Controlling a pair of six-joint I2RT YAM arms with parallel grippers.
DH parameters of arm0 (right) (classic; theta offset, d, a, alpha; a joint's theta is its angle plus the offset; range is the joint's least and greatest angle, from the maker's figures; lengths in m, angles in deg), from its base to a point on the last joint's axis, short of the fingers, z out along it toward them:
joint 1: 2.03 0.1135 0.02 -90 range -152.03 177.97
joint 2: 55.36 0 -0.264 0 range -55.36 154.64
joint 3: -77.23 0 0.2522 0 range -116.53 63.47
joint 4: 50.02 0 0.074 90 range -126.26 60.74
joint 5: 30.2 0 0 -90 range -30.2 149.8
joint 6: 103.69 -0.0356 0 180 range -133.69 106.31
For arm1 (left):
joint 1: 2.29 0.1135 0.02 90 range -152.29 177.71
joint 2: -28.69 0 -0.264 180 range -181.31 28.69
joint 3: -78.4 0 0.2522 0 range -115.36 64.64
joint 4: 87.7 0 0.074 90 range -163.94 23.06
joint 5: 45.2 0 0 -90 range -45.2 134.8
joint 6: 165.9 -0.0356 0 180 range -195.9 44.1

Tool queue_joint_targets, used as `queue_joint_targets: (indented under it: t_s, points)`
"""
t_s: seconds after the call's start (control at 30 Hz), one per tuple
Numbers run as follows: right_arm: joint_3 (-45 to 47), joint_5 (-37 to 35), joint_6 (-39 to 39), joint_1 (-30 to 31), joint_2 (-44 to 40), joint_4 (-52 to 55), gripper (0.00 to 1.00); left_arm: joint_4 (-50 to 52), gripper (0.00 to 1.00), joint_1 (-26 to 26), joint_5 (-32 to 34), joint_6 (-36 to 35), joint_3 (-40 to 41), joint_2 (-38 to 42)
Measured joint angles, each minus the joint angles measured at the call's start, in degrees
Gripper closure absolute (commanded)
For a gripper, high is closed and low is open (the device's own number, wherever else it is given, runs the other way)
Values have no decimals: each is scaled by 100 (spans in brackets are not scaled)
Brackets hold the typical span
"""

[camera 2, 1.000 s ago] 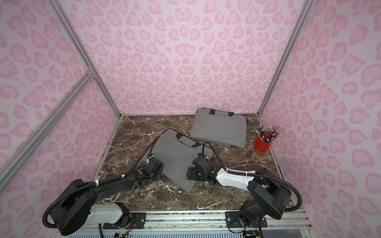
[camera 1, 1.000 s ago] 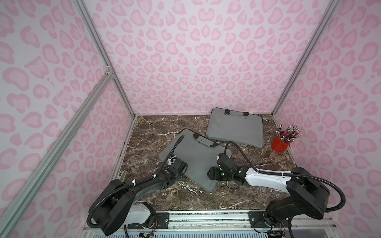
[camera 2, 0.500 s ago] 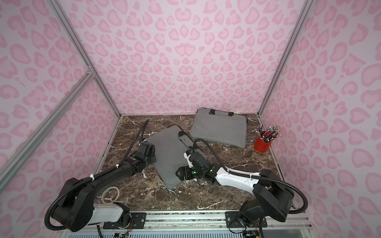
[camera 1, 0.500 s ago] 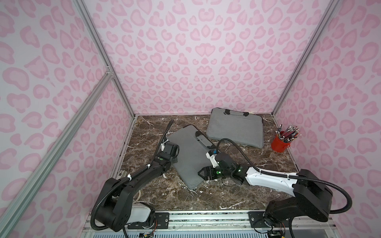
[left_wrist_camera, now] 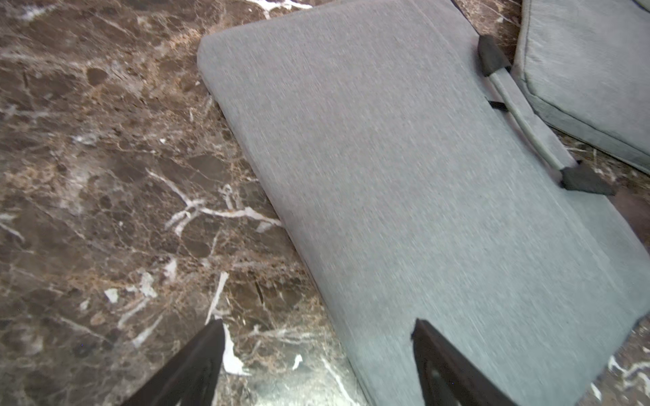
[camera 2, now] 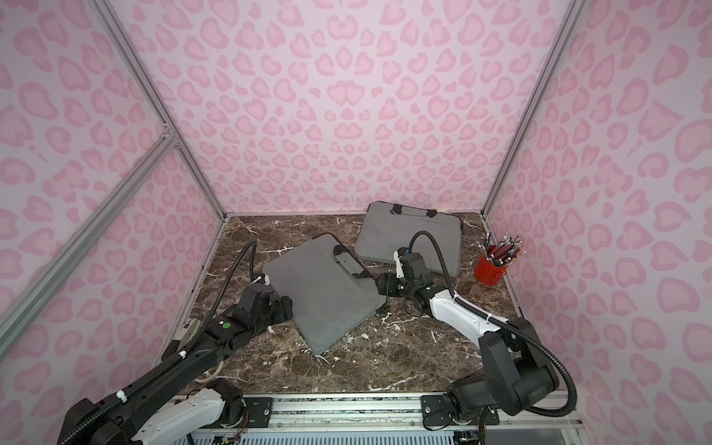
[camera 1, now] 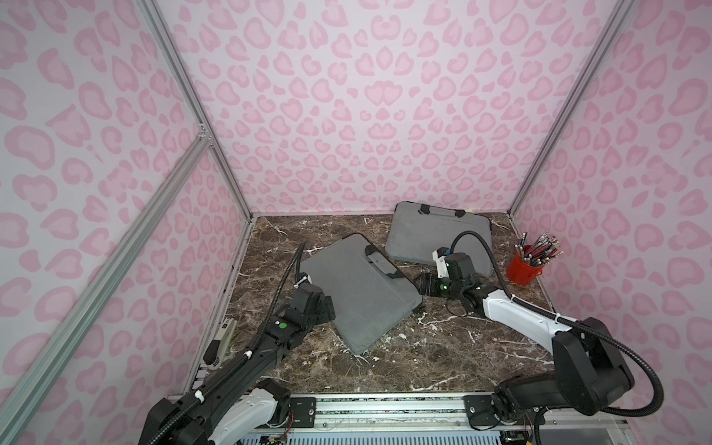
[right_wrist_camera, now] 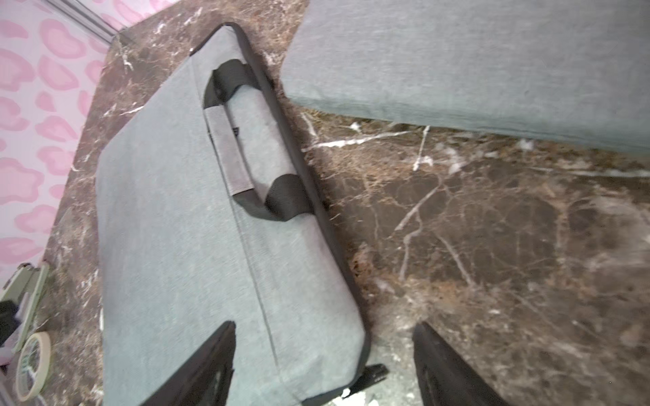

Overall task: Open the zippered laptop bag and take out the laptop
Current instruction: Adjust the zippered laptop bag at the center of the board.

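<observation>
Laptop bag (camera 1: 358, 293) lies on the tabletop (camera 1: 424, 358); I see left jaws apart astride its long edge, right jaws apart astride its corner, both arms (camera 1: 520, 316) stretched low.

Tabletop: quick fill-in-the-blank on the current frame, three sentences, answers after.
1. The table holds ___ grey bags, a near bag and a far bag.
2. The pencils stand in a ___ cup.
3. The left gripper and right gripper are both ___, holding nothing.
Answers: two; red; open.
</observation>
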Motion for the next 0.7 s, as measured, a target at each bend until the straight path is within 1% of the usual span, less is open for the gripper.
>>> queue_joint_targets:
  t_s: [0.17, 0.37, 0.47, 0.7]
  points:
    - [-166, 223, 234, -50, 511, -144, 23, 17, 9, -37, -275, 299, 282, 98]
    - [-87, 457, 247, 48, 848, -295, 25, -348, 8, -44, -557, 442, 278, -334]
    - [-59, 518, 221, 236, 894, -302, 26, -516, 8, -44, -621, 446, 221, -564]
    - [-76, 433, 66, 881, 1040, -310, 27, -828, 8, -24, -664, 505, 216, -1021]
